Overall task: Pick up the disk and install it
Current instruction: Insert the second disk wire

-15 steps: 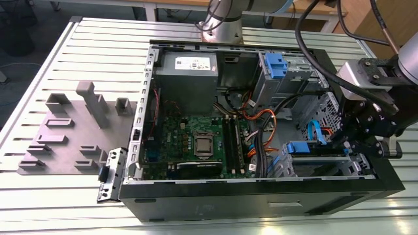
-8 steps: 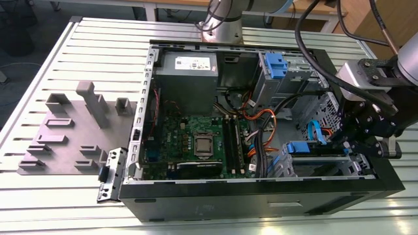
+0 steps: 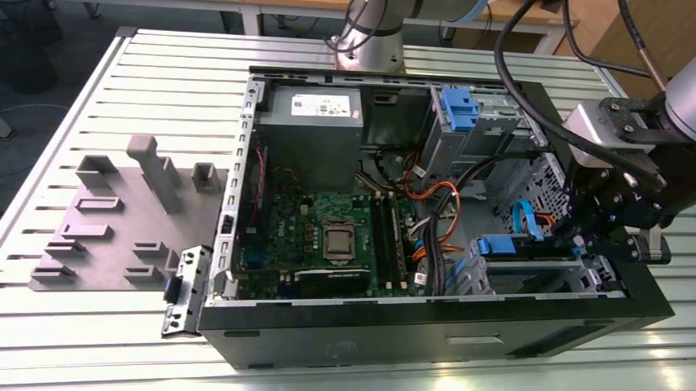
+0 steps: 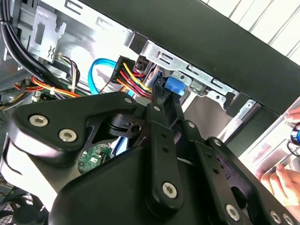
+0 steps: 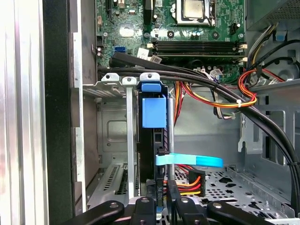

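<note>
— While the gripper (image 5: 159,206) sits low in the first wrist view, jaws narrow on the disk (image 5: 153,140), is it seated in the drive cage (image 5: 112,136)?
— Partly. Cables (image 5: 206,101) crowd mid-frame; pushing skewed could snag them, I judge.

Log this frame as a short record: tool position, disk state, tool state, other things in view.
tool position: tool low inside the open computer case, at the drive bay
disk state: disk standing on edge in the bay, blue rail showing, between the tool's fingers
tool state: appears shut on the disk
other: motherboard; grey fixture plate on the table; a person's hand beside the case
</note>
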